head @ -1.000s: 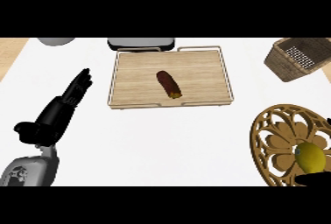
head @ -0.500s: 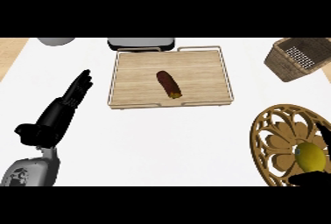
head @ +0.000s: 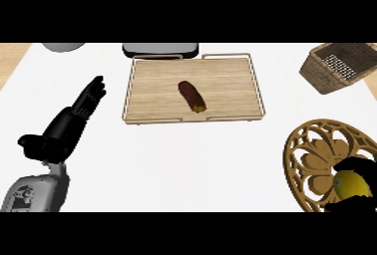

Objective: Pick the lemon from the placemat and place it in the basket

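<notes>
One lemon (head: 352,183) sits on one placemat (head: 313,154) at four o'clock, my right hand (head: 355,165) curled around it; my left hand (head: 83,107) rests flat-fingered at nine o'clock.

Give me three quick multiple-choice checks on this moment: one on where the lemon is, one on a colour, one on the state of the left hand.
1. Where is the lemon?
A. on the wooden tray
B. on the round placemat at the lower right
C. in the basket

2. What colour is the long item lying on the wooden tray?
A. dark reddish brown
B. bright green
C. white

3. How is the left hand?
A. curled round the lemon
B. open, fingers straight, holding nothing
C. pressed flat on the tray

Answers:
1 B, the lemon sits on the placemat, with the right hand closing round it.
2 A, it shows dark reddish brown against the pale wood.
3 B, it lies left of the tray with straight fingers.
</notes>
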{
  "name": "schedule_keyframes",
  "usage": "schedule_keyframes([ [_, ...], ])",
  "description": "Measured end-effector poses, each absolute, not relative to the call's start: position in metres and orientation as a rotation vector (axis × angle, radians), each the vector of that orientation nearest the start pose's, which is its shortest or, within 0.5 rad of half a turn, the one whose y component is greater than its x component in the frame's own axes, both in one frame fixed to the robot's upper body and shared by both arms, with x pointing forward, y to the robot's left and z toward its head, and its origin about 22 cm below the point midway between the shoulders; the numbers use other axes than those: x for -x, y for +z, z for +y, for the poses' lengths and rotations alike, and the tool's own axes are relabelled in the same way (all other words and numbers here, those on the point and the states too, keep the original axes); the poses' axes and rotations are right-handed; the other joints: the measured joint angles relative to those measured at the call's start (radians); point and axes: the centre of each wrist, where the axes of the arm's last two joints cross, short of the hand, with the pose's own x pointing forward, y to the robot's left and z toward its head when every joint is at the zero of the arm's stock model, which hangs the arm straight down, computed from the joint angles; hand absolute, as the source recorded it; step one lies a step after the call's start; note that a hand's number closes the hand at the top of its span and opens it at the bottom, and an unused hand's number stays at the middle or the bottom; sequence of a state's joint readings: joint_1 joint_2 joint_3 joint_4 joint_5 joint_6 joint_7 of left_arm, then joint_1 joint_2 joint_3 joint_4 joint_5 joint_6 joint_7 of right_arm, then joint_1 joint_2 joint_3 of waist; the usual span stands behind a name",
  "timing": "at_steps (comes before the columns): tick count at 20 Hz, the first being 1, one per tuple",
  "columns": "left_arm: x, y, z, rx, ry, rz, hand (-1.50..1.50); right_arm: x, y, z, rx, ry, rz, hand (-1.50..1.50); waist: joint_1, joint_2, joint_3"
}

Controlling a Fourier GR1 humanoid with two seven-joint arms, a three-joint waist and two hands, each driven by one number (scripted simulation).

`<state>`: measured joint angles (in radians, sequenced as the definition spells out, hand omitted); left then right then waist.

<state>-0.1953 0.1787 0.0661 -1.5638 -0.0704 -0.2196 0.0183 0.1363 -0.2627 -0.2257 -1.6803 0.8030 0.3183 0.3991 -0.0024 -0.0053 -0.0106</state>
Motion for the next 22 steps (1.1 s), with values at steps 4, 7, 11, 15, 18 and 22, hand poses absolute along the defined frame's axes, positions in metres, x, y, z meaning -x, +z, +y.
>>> schedule_keyframes([
  [4,-0.283,0.060,0.266,-0.048,-0.379,-1.690,0.00,-0.201,0.030,-0.344,0.902,0.700,-0.790,1.50,0.001,-0.001,-0.002],
  [7,-0.281,0.056,0.263,-0.044,-0.382,-1.691,0.00,-0.205,0.028,-0.342,0.938,0.763,-0.805,1.50,0.001,-0.003,-0.007],
  [11,-0.284,0.062,0.265,-0.040,-0.380,-1.697,0.00,-0.206,0.038,-0.345,0.897,0.979,-0.930,1.50,0.005,-0.001,0.001],
  [15,-0.285,0.060,0.261,-0.026,-0.387,-1.689,0.00,-0.212,0.066,-0.338,0.722,1.348,-1.176,1.50,0.019,-0.003,0.008],
  [18,-0.285,0.059,0.265,-0.033,-0.378,-1.680,0.00,-0.211,0.087,-0.345,0.566,1.554,-1.343,1.50,0.006,-0.004,0.011],
  [22,-0.284,0.059,0.269,-0.055,-0.369,-1.682,0.00,-0.206,0.109,-0.383,0.360,1.615,-1.506,1.50,-0.014,-0.002,0.013],
])
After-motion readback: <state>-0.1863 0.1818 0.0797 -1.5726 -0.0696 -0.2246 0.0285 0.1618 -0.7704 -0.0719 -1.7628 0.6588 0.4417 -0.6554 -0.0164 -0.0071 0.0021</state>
